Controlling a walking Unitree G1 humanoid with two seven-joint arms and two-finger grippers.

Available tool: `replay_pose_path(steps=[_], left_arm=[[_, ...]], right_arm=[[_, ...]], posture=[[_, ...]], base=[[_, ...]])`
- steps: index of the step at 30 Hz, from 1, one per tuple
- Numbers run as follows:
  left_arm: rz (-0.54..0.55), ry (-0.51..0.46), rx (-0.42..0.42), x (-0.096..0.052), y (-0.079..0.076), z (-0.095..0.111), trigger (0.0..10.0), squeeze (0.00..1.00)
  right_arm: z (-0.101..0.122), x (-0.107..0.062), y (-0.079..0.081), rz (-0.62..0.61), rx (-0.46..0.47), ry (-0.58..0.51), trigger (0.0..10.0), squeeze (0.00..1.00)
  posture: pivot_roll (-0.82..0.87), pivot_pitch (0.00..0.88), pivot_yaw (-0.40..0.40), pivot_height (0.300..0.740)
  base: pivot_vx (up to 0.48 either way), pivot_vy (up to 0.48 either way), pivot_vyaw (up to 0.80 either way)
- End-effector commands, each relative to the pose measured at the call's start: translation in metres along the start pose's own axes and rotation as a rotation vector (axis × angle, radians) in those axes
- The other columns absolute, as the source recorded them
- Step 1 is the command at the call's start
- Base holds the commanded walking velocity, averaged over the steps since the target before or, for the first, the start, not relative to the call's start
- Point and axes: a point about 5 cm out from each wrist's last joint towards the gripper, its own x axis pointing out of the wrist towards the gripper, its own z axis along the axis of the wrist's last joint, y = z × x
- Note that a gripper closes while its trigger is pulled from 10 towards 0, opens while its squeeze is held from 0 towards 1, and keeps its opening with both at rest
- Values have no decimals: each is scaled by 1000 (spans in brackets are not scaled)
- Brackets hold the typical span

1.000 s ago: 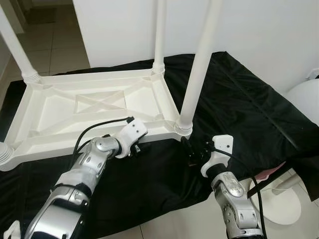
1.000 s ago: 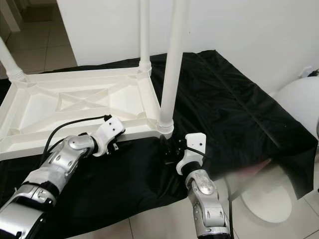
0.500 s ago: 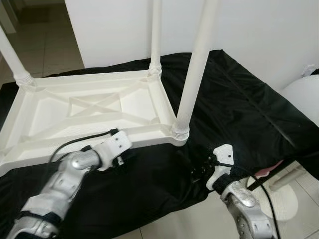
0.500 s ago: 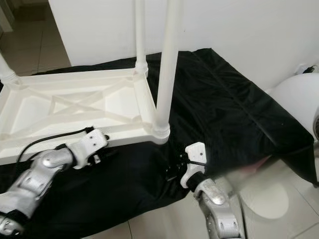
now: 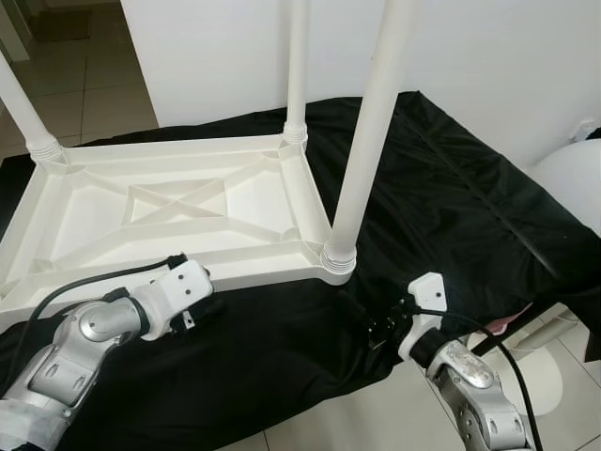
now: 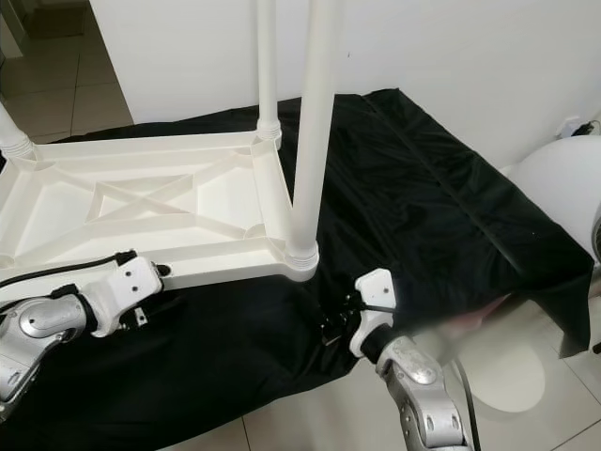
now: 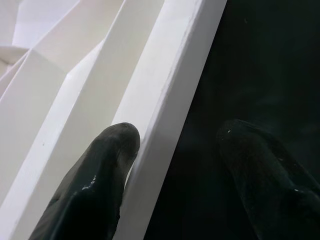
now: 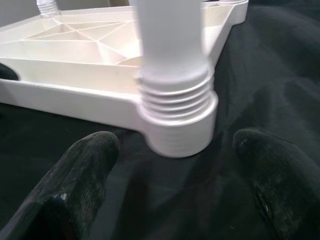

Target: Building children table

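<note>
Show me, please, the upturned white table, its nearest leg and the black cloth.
upturned white table point(image 5: 188, 202), left eye view, crossed ribs of the underside
nearest leg point(image 5: 366, 122), left eye view, mid shaft
black cloth point(image 5: 470, 207), left eye view, bare right part

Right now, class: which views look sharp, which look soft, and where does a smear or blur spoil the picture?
Both eye views are evenly lit and sharp on the table frame; the right eye view has a hazy smear lower right. The left wrist view is crisp on the rim. The right wrist view blurs its near fingers.
</note>
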Motion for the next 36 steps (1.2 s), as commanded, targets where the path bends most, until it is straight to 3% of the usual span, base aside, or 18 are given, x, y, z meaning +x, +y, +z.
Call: replay_pose_path(steps=[1, 4, 6, 9, 11, 17, 24, 36], left_arm=[[-488, 20, -25, -6, -31, -5, 10000, 0], [-435, -19, -53, -2, -23, 3, 10000, 0], [-325, -104, -85, 12, -9, 20, 10000, 0], [-269, -148, -93, 21, -2, 28, 10000, 0], [-209, -194, -116, 37, 5, 43, 10000, 0], [-213, -246, -108, 55, 4, 60, 10000, 0], [-146, -210, -127, 79, 12, 62, 10000, 0], [-45, -116, -182, 95, 23, 48, 10000, 0]], right_arm=[[-3, -1, -2, 3, 10, 13, 10000, 0], [-3, 0, -4, 6, 5, 16, 10000, 0], [-3, 3, -4, 12, 3, 15, 10000, 0], [-3, 5, -4, 16, 3, 13, 10000, 0], [-2, 7, -2, 27, 4, 10, 10000, 0], [-1, 7, -1, 35, 4, 6, 10000, 0], [-1, 5, -4, 15, 0, 1, 10000, 0], [-1, 9, -1, 12, 2, -8, 10000, 0]], posture=[[-29, 68, 12, 740], [-23, 66, 2, 740], [-23, 67, -3, 740], [-23, 67, -3, 740], [-30, 63, -3, 740], [-45, 61, 3, 740], [-65, 63, 17, 740], [-65, 65, 21, 740]], base=[[0, 0, 0], [0, 0, 0], [0, 0, 0], [0, 0, 0], [0, 0, 0], [0, 0, 0], [0, 0, 0], [0, 0, 0]])
